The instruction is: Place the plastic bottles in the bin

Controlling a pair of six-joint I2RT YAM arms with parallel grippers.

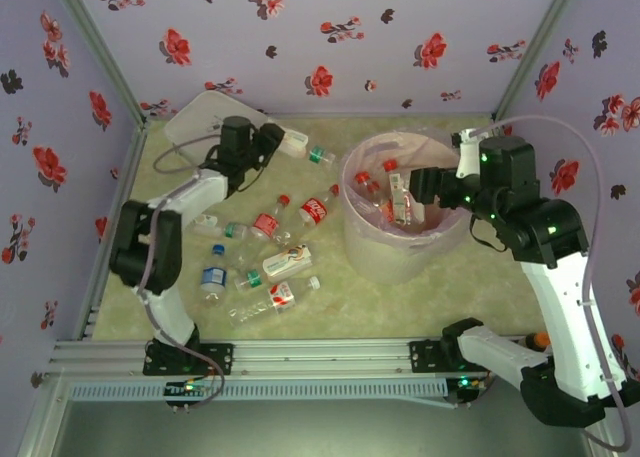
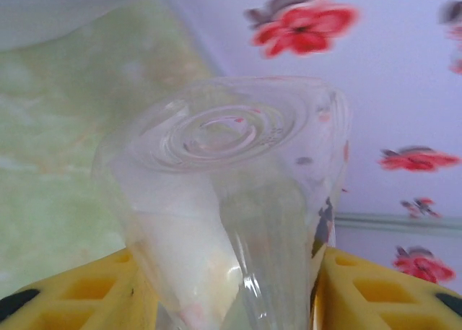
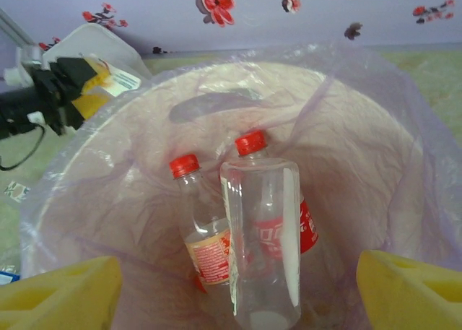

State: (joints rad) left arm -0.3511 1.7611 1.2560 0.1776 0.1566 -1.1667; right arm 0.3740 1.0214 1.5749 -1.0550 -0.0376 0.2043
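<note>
Left gripper [image 1: 268, 140] sits at upper left of the top view, just beside the white lidded box [image 1: 200, 117]. Its yellow fingers [image 2: 79, 290] are clamped on a clear green-capped bottle [image 1: 303, 149]. The bottle's base faces the wrist camera, its body pinched between both sides.

Right gripper [image 3: 231, 290] hangs over the bin [image 1: 365, 239], right of centre. Fingers spread wide, nothing between them. Two red-capped bottles [image 3: 260, 229] lie inside the pink liner, side by side, touching.

Loose bottles [image 1: 268, 225] are scattered on the table [image 1: 330, 307], lower left of the bin.
</note>
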